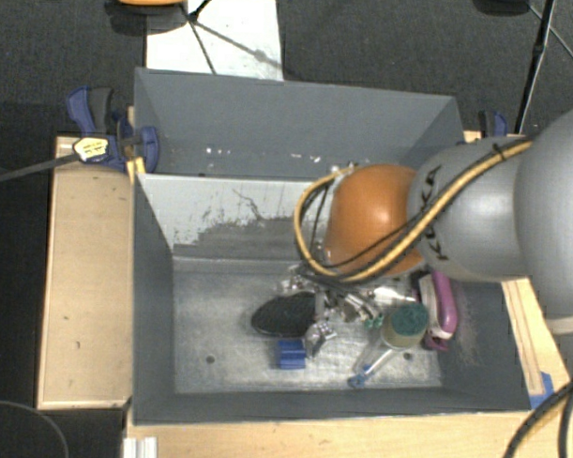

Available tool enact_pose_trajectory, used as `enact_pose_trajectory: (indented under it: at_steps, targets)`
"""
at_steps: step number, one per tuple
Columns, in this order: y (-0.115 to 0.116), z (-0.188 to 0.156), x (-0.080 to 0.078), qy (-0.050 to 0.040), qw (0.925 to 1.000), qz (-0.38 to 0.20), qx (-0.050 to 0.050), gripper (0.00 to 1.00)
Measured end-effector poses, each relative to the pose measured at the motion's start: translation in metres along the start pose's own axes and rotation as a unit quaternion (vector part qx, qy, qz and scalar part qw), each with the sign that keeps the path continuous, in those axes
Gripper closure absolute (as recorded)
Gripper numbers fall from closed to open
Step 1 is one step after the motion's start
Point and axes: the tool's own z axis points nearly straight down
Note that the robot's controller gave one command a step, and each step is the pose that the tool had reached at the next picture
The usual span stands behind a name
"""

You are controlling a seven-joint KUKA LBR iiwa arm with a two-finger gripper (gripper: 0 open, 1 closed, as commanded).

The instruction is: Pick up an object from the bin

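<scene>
- End effector (318, 332) sits low in the middle of the grey bin (216, 362), and I honestly can't tell if it's wide or narrow.
- Flat black oval thing (282, 317) lies right beside it, with a small blue block (290, 355) just in front.
- Green round cap (405, 321) and purple piece (443, 309) are heaped nearby.

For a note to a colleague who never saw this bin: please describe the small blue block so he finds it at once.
On the floor of the grey metal bin, look below the robot's orange wrist cover. Under the flat black oval object lies the small blue rectangular block. It alone is boxy and solid blue; its neighbours are rounded or long.
</scene>
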Motion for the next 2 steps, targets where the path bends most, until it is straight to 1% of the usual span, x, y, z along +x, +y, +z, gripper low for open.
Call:
enact_pose_trajectory:
  at_steps: [1, 2]
  targets:
    - [-0.001, -0.003, -0.001, -0.0020, 1.0000, 0.003, 0.001, 1.00]
    - [0.007, -0.158, 0.024, -0.0048, 0.9998, -0.017, 0.002, 1.00]
